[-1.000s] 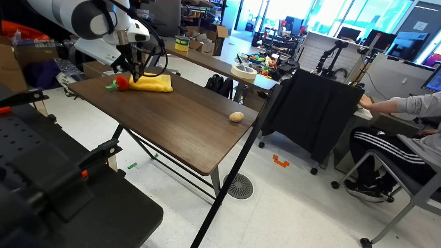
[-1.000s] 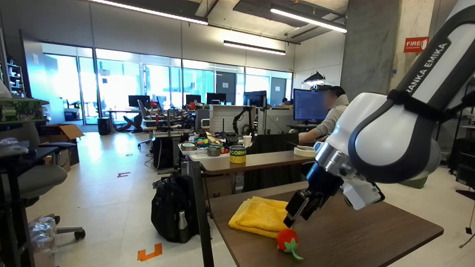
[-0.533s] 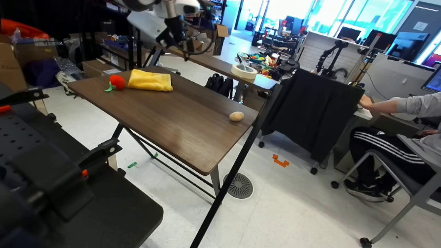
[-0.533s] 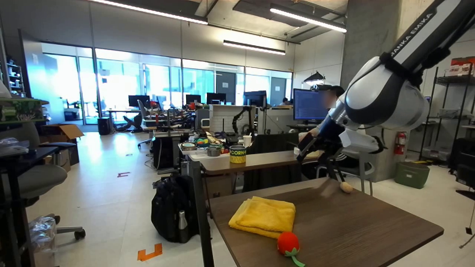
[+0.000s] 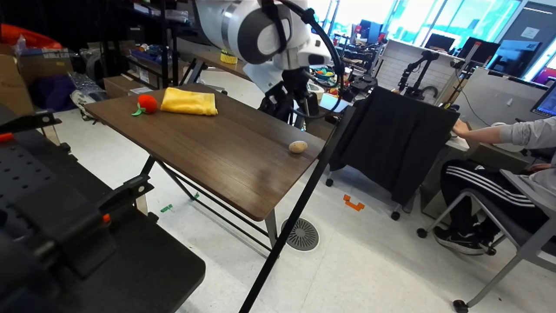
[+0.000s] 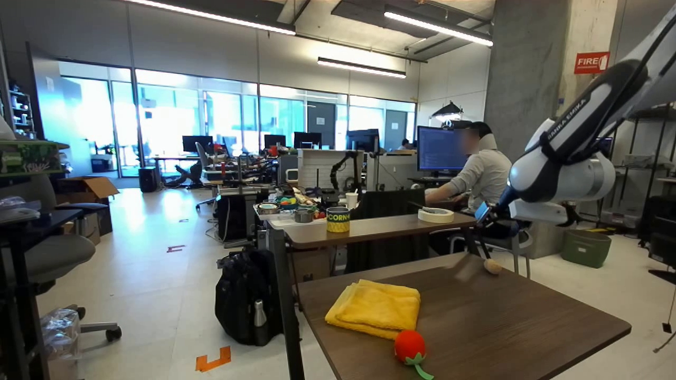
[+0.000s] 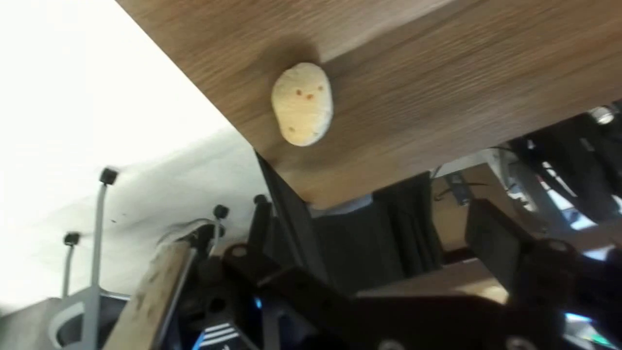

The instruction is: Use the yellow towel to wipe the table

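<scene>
The yellow towel (image 6: 377, 306) lies folded on the counter (image 6: 507, 314), near one end, and nothing grips it. Being folded, it could be caught by its top layer alone, then open out and wipe unevenly. The red toy (image 6: 410, 344) sits just beside the towel; a sideways wipe might sweep it along, and, being round, it could roll away. Toward the opposite end of the counter from the towel rests the potato (image 5: 298, 147), close to the edge. The fingers (image 7: 493, 240) hang above the potato, well apart from the towel, spread wide with nothing between them. Lowered here, they would probably take or knock the potato instead of the towel, and a knock might send it to the floor (image 6: 148, 274). Skimming across to the towel too low would risk the same.

Counting outward from the towel: one towel, one red toy, one potato, all on the same counter. Beyond the towel, one backpack (image 6: 248, 295) stands on the floor. Farther past the towel, a back counter (image 6: 383, 227) carries one can (image 6: 338, 220) and one roll of tape (image 6: 435, 215).
</scene>
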